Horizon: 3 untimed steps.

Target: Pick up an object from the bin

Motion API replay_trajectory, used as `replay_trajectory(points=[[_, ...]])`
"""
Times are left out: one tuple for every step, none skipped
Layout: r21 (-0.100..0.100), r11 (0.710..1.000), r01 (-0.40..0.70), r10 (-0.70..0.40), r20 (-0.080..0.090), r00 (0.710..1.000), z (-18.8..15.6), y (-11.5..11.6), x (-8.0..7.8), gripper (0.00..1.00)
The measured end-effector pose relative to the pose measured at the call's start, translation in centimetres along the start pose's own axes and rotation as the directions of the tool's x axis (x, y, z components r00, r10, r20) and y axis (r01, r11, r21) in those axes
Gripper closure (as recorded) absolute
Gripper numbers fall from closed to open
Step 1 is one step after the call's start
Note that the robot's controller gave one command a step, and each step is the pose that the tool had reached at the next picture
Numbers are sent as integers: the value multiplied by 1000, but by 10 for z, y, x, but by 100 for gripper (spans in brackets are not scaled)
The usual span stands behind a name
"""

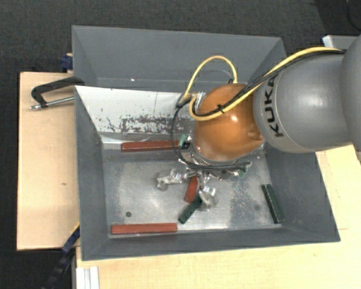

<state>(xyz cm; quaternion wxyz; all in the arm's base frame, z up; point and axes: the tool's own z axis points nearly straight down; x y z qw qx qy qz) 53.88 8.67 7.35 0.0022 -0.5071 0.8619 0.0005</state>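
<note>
Camera view, looking down: gripper (194,184) sits low over the ctr of the bin (89,179) floor, under the arm's glossy orange dome cover w/ a yellow cable looped over it. The dome hides most of the claw, and its shiny metal parts blend w/ what lies below, so can't tell if the claw is open or closed, or if it grips anything.

Right beneath it are a short red-brown block (191,189), tilted, and a short dark green stick (189,212) that seems to touch the block's lower end and angles toward the front wall.

Others, all well apart from that pair:
- long red-brown bar (144,228), flat and rectangular, lying along the front wall
- second red-brown bar (149,145), same shape, at the foot of the back wall, its right end near the dome
- dark green bar (271,203), slim, on the right side of the floor, running approx front to back
- small dark spot (128,215) front-left, too small to tell what it is

Bin floor is dull, scuffed grey metal. The back wall is brighter, w/ dark flecks.
</note>
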Motion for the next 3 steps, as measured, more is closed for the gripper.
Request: replay_trajectory(points=[[0, 978, 210, -210, 1, 978, -7, -56, 16, 100], [0, 978, 210, -210, 1, 978, -7, -55, 16, 100], [0, 981, 194, -194, 0, 981, -40, -62, 16, 100]])
